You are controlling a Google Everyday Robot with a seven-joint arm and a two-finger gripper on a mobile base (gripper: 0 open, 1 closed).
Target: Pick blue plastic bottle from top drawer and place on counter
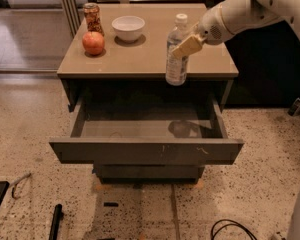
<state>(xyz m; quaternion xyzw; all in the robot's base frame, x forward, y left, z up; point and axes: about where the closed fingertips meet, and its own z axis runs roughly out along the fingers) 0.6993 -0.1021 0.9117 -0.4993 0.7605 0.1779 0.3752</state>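
The blue plastic bottle (177,51) is clear with a white cap and a pale label. My gripper (186,46) is shut on its upper part and holds it upright in the air, above the front edge of the counter (140,54). My arm comes in from the upper right. The top drawer (145,143) stands pulled open below, with nothing showing inside but the bottle's shadow.
On the counter's back left stand a red apple (93,42), a red-patterned can (92,16) and a white bowl (128,28). A lower drawer front (147,172) sits under the open drawer. Cables and dark objects lie on the speckled floor (250,199).
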